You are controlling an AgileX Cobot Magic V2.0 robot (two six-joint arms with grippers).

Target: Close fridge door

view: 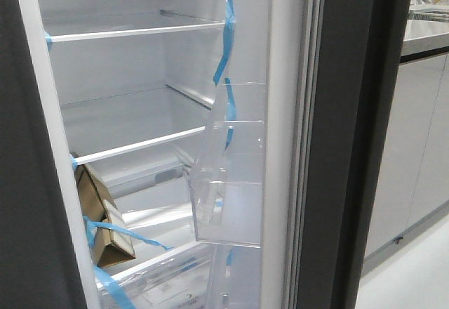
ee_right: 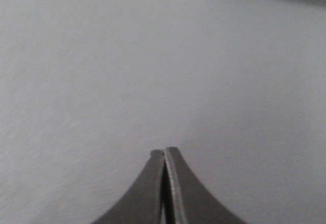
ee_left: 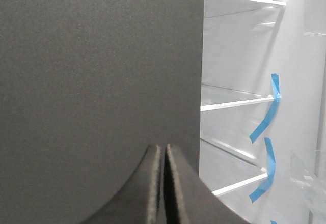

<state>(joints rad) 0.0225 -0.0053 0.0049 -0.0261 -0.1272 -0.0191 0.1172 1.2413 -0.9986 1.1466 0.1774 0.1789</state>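
Closing is partly under way: the fridge door (view: 337, 140) stands ajar at the right of the front view, dark outer panel edge-on, white inner face and clear bin (view: 228, 182) turned toward the open shelves (view: 140, 31). Next move, by judgement, calls for a steady push on the outer face until the door seats. Left tool (ee_left: 165, 150) is clenched, gripping nothing, close to a dark-grey panel (ee_left: 97, 81); right tool (ee_right: 164, 155) is likewise clenched and empty, tips against or just beside a plain grey surface (ee_right: 153, 56)

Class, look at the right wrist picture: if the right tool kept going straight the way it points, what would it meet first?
Probably the plain grey panel filling the view ahead of the shut right tool; how far off is unclear.
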